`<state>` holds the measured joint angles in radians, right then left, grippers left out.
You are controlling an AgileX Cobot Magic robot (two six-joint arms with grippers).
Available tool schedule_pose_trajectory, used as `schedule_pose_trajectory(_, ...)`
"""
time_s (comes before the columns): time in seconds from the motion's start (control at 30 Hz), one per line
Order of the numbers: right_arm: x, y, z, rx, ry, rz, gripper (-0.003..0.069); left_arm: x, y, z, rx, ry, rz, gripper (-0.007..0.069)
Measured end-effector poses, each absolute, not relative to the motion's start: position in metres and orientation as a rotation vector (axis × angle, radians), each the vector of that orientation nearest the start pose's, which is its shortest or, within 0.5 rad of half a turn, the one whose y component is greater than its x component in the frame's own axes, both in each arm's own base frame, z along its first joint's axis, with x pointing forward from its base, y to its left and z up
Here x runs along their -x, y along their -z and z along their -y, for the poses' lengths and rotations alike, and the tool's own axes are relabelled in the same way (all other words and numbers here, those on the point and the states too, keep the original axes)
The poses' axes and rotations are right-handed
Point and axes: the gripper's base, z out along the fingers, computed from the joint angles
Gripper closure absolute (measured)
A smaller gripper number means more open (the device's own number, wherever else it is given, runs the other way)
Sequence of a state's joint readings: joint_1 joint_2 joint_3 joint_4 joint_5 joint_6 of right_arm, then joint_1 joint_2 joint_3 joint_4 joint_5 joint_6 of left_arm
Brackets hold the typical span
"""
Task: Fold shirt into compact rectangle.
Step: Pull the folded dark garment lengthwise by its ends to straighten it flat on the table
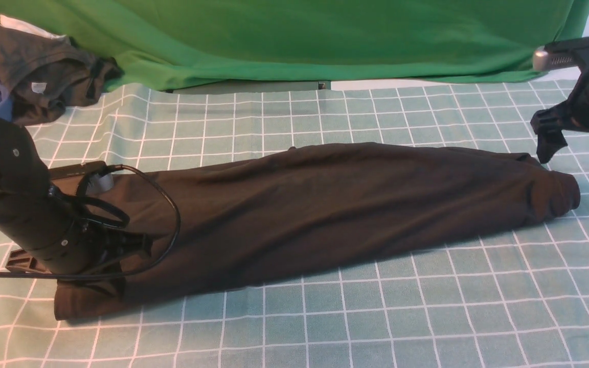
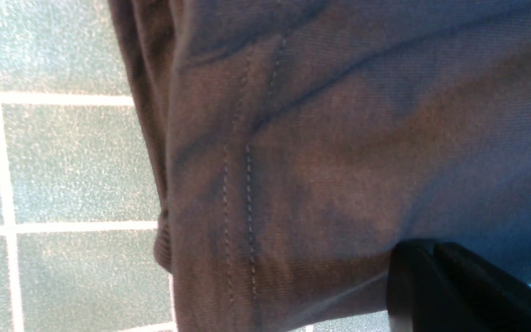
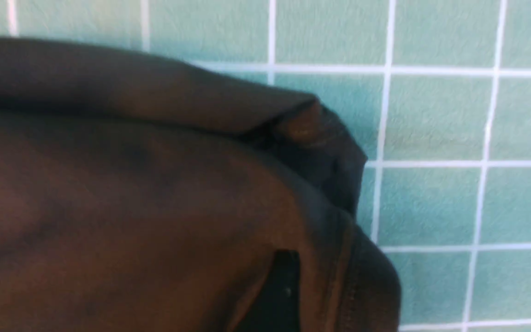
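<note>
One long band so far, we judge: the black cotton shirt point(image 1: 325, 204) lies folded lengthwise across the green checked surface point(image 1: 376, 317), left claw point(image 2: 431, 252) pinching one end, right claw point(image 1: 575, 148) wide above the other, crosswise folds remaining.

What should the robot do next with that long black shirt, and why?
Probably lower the right gripper and close it on the right end. The shirt already lies as a long flat strip. The right gripper is open and hangs clear above the right end, while the left one is shut low at the left end. Holding both ends would allow the next crosswise fold.
</note>
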<state>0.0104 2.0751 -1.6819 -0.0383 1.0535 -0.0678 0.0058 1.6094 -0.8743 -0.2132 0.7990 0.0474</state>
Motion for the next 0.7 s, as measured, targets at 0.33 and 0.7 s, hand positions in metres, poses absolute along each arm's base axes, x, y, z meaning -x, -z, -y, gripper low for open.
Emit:
schedule_pose_trajectory(0.33, -0.444, -0.154, -0.011, 0.237, -0.096, -3.021, 0.0092, -0.275, -0.181, 0.012, 0.141, 0.238, -3.002, 0.0617)
schedule_pose_trajectory(0.7, -0.447, -0.176, -0.002, 0.255, -0.155, -3.002, 0.0584, -0.265, -0.194, 0.012, 0.12, 0.224, -3.017, 0.0617)
